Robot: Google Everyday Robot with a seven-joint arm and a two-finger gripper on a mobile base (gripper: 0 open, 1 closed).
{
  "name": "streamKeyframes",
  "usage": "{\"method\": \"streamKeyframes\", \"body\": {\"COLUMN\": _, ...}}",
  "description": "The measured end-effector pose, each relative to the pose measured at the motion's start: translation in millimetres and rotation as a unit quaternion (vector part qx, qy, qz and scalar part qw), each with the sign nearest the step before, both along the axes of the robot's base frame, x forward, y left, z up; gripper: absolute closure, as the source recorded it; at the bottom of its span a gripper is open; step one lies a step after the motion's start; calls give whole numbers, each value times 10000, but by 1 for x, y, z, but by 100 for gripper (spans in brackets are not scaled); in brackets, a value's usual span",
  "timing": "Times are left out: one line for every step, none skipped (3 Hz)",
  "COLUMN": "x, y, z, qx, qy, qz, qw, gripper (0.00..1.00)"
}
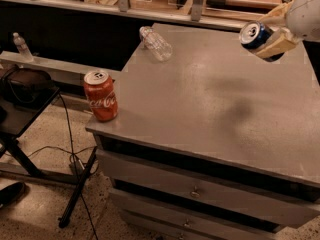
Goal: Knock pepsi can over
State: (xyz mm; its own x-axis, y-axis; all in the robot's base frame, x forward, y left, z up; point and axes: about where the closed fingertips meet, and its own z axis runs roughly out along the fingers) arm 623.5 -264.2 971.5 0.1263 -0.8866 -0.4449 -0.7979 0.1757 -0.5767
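Observation:
The pepsi can point(255, 37), dark blue with a silver top, is tilted on its side in the air above the right part of the grey cabinet top point(220, 94). My gripper point(270, 34) comes in from the upper right edge and is shut on the can, with one beige finger point(276, 43) below it and one above. The can's top faces left toward the camera. Its shadow falls on the cabinet top below it.
A red Coca-Cola can point(101, 95) stands upright at the cabinet's front left corner. A clear plastic bottle point(155, 43) lies on its side at the back left. A black stand point(25, 91) and a small bottle point(21, 46) are at the left, off the cabinet.

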Motion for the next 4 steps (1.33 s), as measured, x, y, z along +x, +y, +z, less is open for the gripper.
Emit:
{"method": "streamKeyframes", "body": {"x": -17, "y": 15, "z": -12, "qx": -1068, "qy": -58, "qz": 455, "qw": 9932, "gripper": 100}}
{"method": "streamKeyframes", "body": {"x": -24, "y": 20, "z": -22, "qx": -1644, "qy": 76, "qz": 689, "qw": 9840, "gripper": 100}}
{"method": "streamKeyframes", "body": {"x": -29, "y": 22, "z": -36, "qx": -2036, "qy": 335, "qz": 893, "qw": 9744, "gripper": 100}}
{"method": "streamKeyframes", "body": {"x": -33, "y": 24, "z": -52, "qx": -2376, "qy": 625, "qz": 1081, "qw": 9633, "gripper": 100}}
